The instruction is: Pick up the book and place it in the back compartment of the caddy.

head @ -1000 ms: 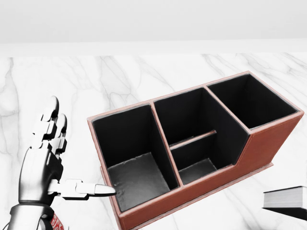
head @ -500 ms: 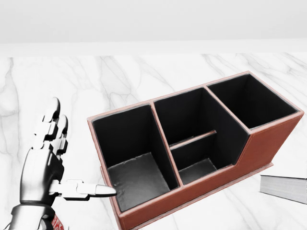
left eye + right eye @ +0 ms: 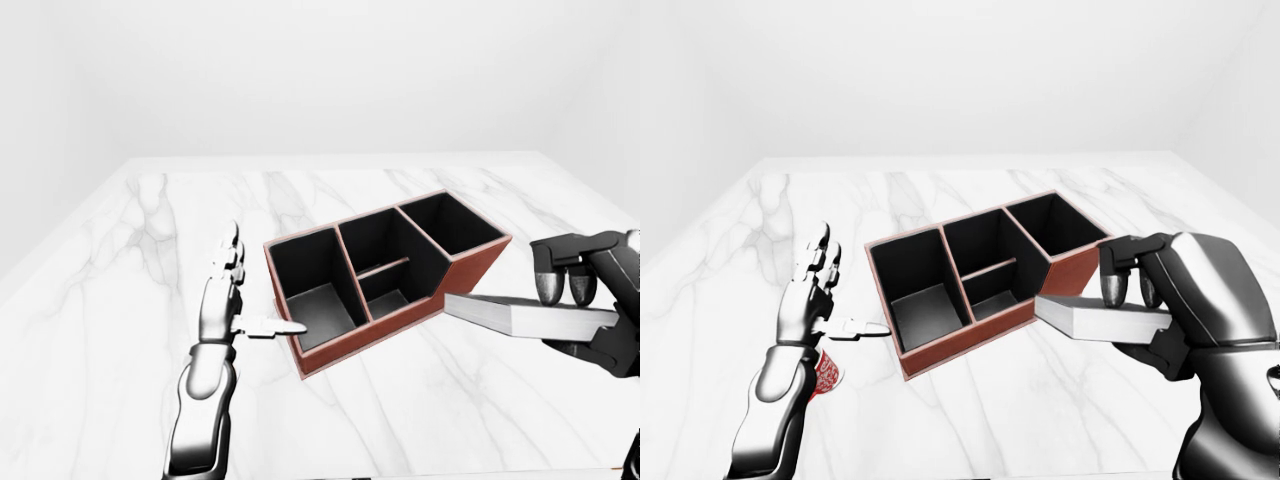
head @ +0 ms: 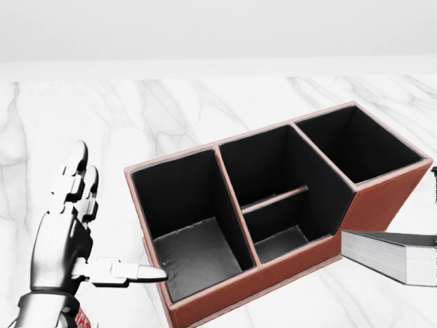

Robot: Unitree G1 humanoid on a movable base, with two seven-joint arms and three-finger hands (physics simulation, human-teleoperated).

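Observation:
The caddy [image 4: 273, 272] is red-brown with a black inside and stands slanted on the white marble table. It has a large compartment at each end and a middle one split by a low divider. My right hand [image 3: 1140, 320] is shut on the grey book [image 3: 1095, 318], fingers on top and thumb beneath, and holds it flat above the table. In the head view the book's corner [image 4: 382, 254] is close to the caddy's lower right wall. My left hand [image 4: 116, 219] is open and empty just left of the caddy, with the thumb pointing at its left end.
A small red-and-white patterned thing [image 3: 825, 375] sits by my left wrist, mostly hidden. The marble table [image 3: 420, 410] reaches a pale wall at the top of the views. Its near edge shows at the bottom of the eye views.
The book has moved left in the head view, from the lower right edge up to the caddy's right side. My left hand has barely moved.

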